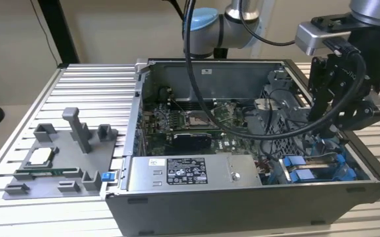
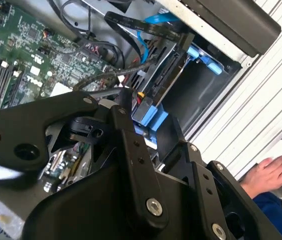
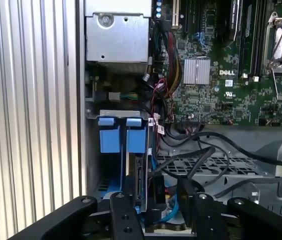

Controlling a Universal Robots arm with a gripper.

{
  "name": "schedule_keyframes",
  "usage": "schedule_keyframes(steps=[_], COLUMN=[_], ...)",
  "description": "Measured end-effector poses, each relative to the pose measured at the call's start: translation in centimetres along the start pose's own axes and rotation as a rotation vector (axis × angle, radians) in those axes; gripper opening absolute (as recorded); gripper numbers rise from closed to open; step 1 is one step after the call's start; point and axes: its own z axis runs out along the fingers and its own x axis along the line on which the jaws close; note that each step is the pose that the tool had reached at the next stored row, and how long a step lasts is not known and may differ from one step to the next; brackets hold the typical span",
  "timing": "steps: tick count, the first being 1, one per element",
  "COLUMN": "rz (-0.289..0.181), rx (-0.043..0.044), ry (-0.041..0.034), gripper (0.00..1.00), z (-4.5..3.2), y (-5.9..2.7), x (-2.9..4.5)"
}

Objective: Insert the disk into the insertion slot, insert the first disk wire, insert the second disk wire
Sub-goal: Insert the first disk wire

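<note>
Slatted table (image 1: 85,84) bears open computer case (image 1: 243,207) and grey fixture plate (image 1: 65,155).

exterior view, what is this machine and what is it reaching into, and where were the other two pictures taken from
That is a robot arm; its black gripper reaches into an open computer case on a slatted metal table. A grey parts holder lies beside the case. The two wrist views come from cameras riding on the arm, looking past the gripper into the case, at the insertion slot, a drive bay with blue tabs, and the green circuit board. The gripper holds nothing. A person's hand shows in the second wrist view.
</note>
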Motion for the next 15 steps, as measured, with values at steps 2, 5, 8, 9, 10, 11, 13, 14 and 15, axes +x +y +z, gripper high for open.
schedule_keyframes(steps=[2,5,8,9,10,11,13,14,15], rz=[0.002,0.004,0.009,0.013,0.018,0.022,0.028,0.031,0.033], rx=[0.0145,0.0281,0.0364,0.0369,0.037,0.0371,0.0372,0.0372,0.0373], ry=[0.0001,-0.0003,-0.0003,-0.0001,-0.0001,0.0001,0.0002,0.0002,0.0004], gripper=[1.0,1.0,1.0,1.0,1.0,1.0,1.0,1.0,1.0], z=[0.04,0.11,0.19,0.21,0.21,0.21,0.23,0.24,0.25], y=[0.14,0.24,0.32,0.39,0.47,0.54,0.65,0.68,0.72], x=[-0.02,-0.03,-0.04,-0.04,-0.05,-0.04,-0.04,-0.04,-0.04])
